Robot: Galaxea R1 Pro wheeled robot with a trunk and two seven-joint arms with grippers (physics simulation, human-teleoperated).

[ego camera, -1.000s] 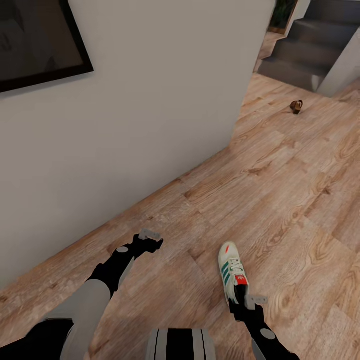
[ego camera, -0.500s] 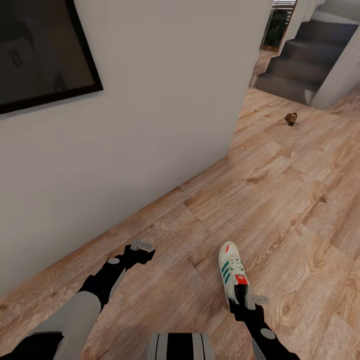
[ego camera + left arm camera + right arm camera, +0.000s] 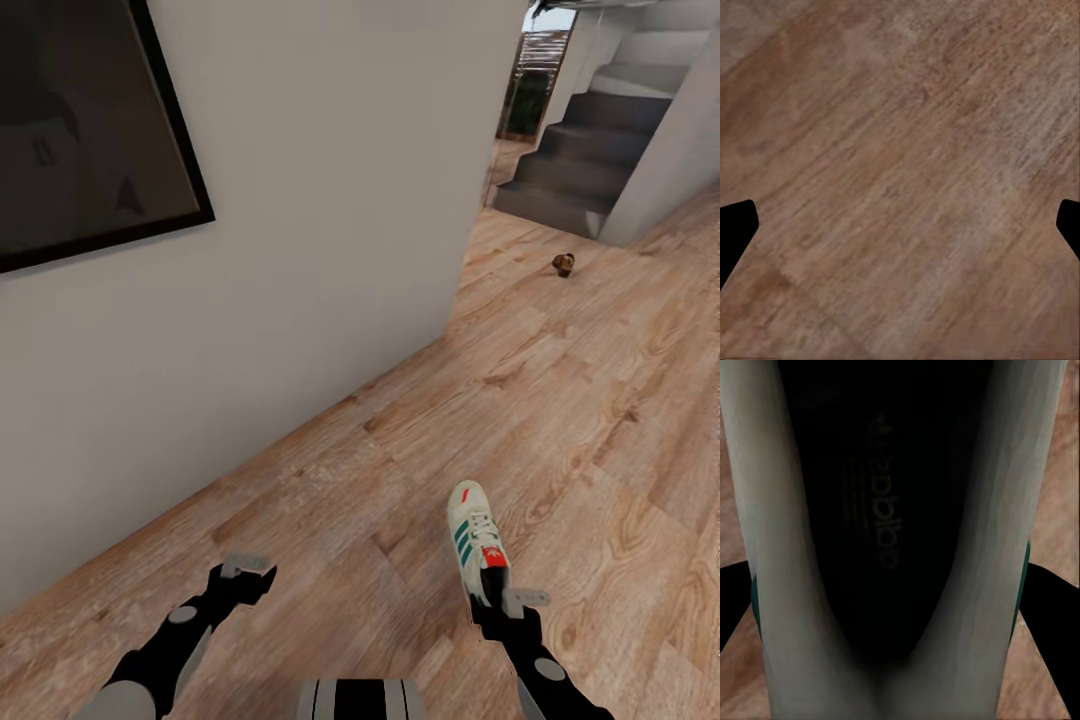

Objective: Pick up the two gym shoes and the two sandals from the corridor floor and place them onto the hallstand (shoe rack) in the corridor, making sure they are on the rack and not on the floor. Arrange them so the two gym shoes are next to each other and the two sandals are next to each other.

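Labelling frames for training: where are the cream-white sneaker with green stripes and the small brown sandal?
cream-white sneaker with green stripes (image 3: 472, 538), head view, on its laced upper.
small brown sandal (image 3: 563, 265), head view, on its middle.

One readable mark: the word "adidas" in faint grey lowercase letters on the dark insole inside the cream-white low sneaker with green side stripes (image 3: 889, 510), seen in the right wrist view, running lengthwise along the shoe's opening. A small trefoil-like emblem sits just beside one end of the word, too dim to confirm. In the head view, the red-orange tongue patch of that sneaker (image 3: 477, 541) carries a pale mark, too small to read.
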